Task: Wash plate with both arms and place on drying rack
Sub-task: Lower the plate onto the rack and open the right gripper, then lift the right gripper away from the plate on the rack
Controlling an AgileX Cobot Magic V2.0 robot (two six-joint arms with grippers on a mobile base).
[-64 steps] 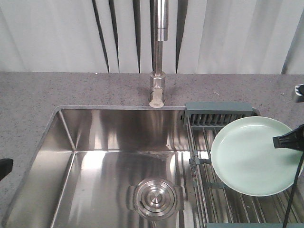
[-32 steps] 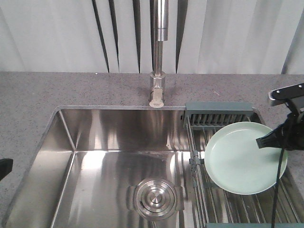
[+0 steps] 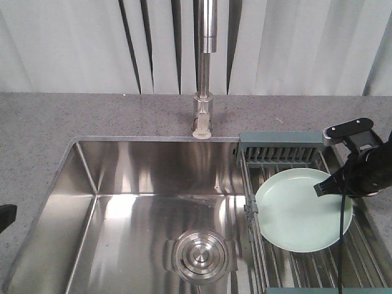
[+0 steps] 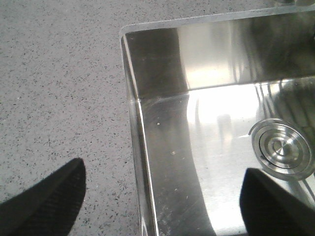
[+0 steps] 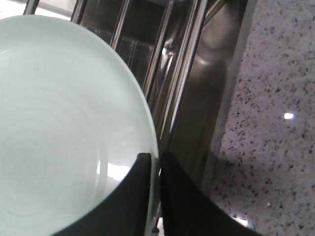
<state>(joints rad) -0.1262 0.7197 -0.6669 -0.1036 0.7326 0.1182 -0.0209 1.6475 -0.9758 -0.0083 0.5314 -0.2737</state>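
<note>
The right end effector [image 5: 156, 164] was just opening around the right rim of the plate [image 3: 297, 215], resting on the drying rack [image 3: 280, 149] right of the sink [image 3: 122, 177]; stiff, likely light and slippery, it seemed best gripped by that rim.

The round pale mint-green plate [image 3: 294, 211] was over the steel-wire drying rack [image 3: 282, 149], its rim between the right tool's just-opening fingers.

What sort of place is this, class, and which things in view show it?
Most likely a kitchen sink area, perhaps a test set-up given the curtain behind. It shows in the steel sink basin, the tap on the speckled counter, and the drying rack with a plate over it.
</note>
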